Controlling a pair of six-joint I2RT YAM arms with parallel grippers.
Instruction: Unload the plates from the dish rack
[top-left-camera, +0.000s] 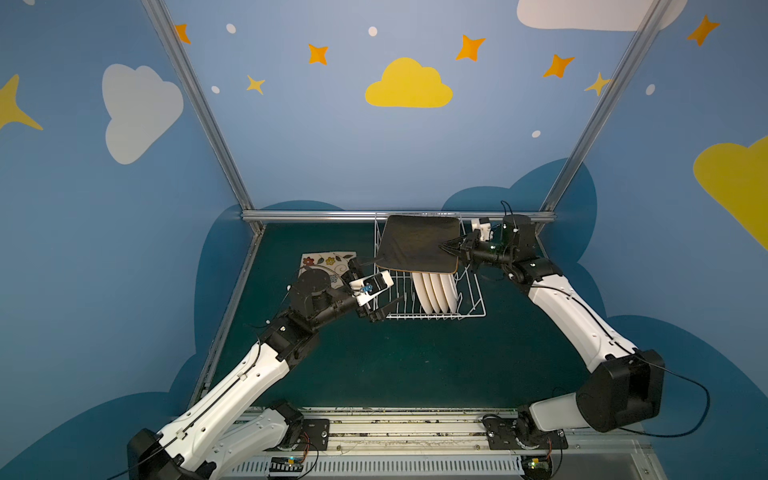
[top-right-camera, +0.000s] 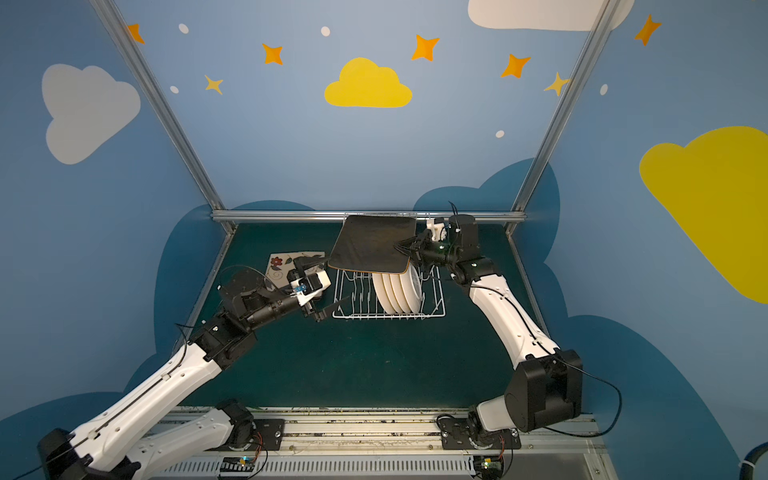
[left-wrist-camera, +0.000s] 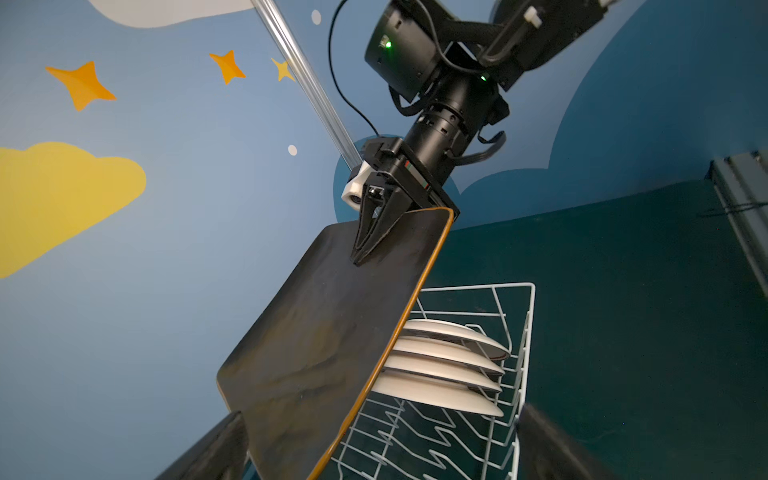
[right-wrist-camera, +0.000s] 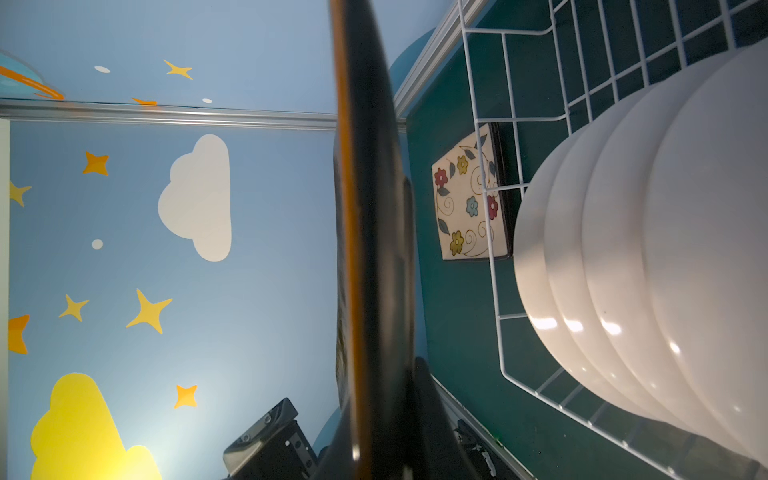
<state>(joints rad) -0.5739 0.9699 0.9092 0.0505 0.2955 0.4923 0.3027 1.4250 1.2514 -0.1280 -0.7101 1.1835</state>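
the right gripper (top-left-camera: 442, 246) is clamped on the 3 o'clock edge of a rounded-square plate (top-left-camera: 415, 245), one finger flat across its matte black back and the other hidden beneath. the plate hangs almost level above the far half of the dish rack (top-left-camera: 473, 307), its thin orange-edged rim showing in the left wrist view. the left gripper (top-left-camera: 388, 279) stands wide open at the plate's 8 o'clock corner; that corner reaches between its fingers, though i cannot tell whether they touch. the plate looks like stiff glazed ceramic, fairly heavy for an edge pinch, so it would likely lever downward and slip, and a drop could chip it; a second hold on the opposite edge looks wise. four round white plates (top-left-camera: 436, 291), glossy and smooth, stand on edge between the thin white wire tines at the rack's 3 o'clock side; their upper rims look like the place to grip. a flowered plate (top-left-camera: 324, 262) lies face up on the dark green table (top-left-camera: 395, 365), at 9 o'clock of the rack.
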